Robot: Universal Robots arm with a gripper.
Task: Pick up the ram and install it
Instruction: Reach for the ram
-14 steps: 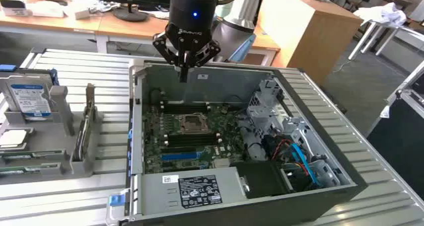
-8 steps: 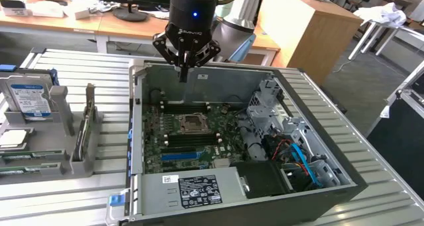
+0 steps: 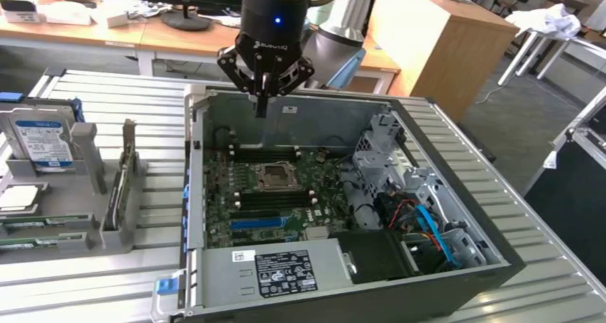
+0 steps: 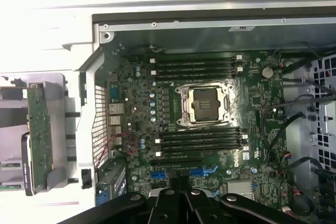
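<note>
— Where's the pincer (image 3: 261, 110)?
— Upper middle of the exterior view, above the back wall of the open computer case (image 3: 322, 121), fingers pressed together.
— And the ram (image 3: 121, 188)?
— On edge in the grey holder (image 3: 67, 208) on the bench (image 3: 95, 280), at the exterior view's left, well apart from the pincer.

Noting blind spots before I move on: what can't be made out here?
- ram: exterior view, edge-on in its grey holder, faces hidden.
- power supply label: exterior view, print too small.
- motherboard near edge: wrist view, covered by the gripper.
- hard drive: exterior view, lower part behind the holder.
</note>
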